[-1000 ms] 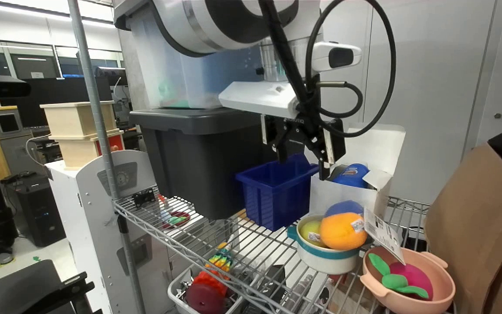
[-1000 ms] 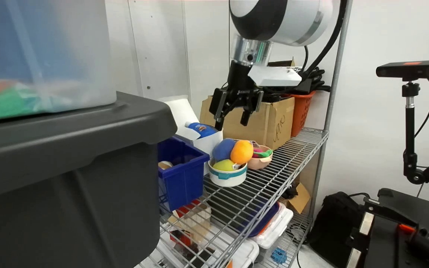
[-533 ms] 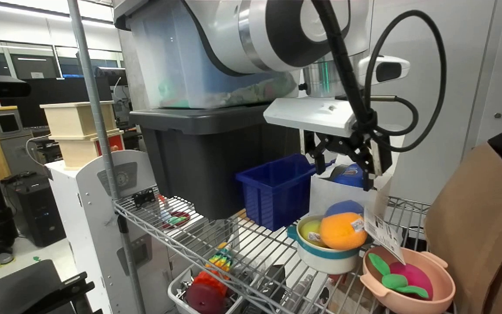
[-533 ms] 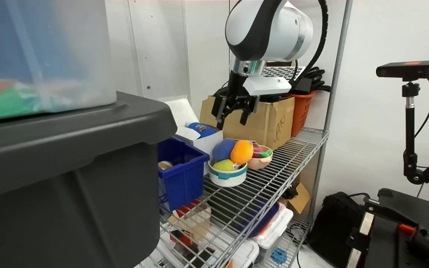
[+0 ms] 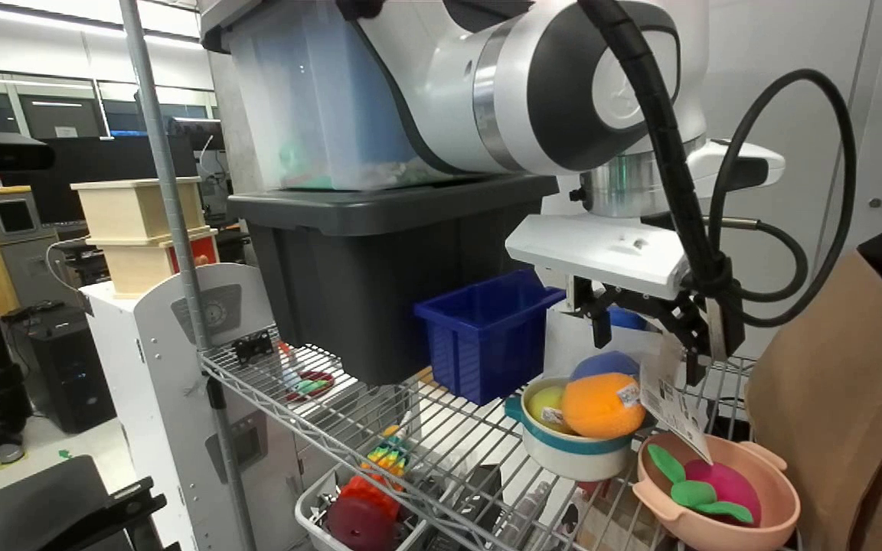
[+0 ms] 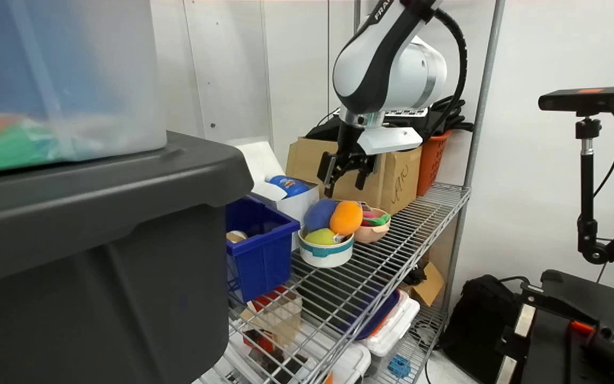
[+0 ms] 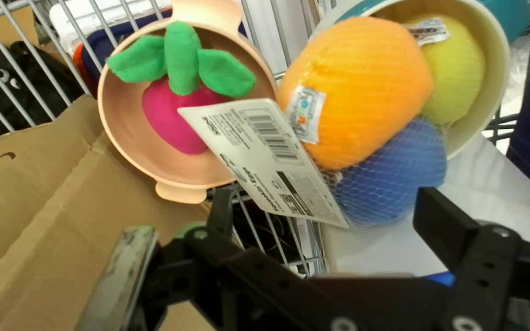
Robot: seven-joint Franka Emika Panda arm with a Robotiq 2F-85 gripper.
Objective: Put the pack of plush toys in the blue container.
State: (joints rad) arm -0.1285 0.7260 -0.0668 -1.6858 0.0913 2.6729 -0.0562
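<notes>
1. the netted pack of plush eggs (image 7: 357,87) sits in a white-and-teal pot (image 5: 575,463), not yet in the blue bin (image 5: 487,352); the pot probably keeps the round toys from rolling about on the wire shelf (image 6: 419,229).
2. the orange egg (image 5: 602,405) rides on top, the yellow-green egg (image 7: 453,69) lies lower, and the blue egg (image 7: 389,174) bulges toward the white carton (image 6: 301,210); the net seems to bind them, so one firm hold should lift all three.
3. the barcoded header card (image 7: 265,161) slants out toward the peach bowl (image 7: 122,110) and could snag a finger.
4. the blue bin stands mouth up beside the dark grey tote (image 5: 357,291), near the pot, which should make the carry short.
5. the arm (image 5: 452,99) bends over the shelf, wrist turned so the gripper (image 5: 648,353) points down, higher than the eggs and apart from them.
6. the fingers (image 7: 444,225) are spread wide, holding nothing; in the wrist view the eggs lie mostly beyond the tips, so a shift potward, then a descent, seems called for.
</notes>
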